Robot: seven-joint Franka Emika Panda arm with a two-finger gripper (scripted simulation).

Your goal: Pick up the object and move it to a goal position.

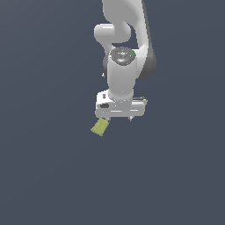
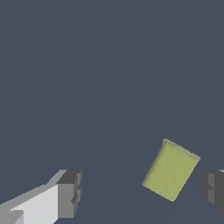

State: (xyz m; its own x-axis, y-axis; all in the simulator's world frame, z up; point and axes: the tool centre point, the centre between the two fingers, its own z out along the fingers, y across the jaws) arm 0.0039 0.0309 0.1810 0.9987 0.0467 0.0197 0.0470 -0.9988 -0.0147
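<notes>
We see the gripper (image 1: 117,117) at mid-frame in the exterior view, its fingers (image 2: 70,194) spread wide and holding nothing. The yellow-green object (image 1: 100,127) lies tilted just below its left end, closer to one finger.

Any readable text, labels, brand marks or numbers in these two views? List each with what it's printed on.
None. No lettering shows on the yellow-green object, the open gripper, the white arm or the plain grey surface.
</notes>
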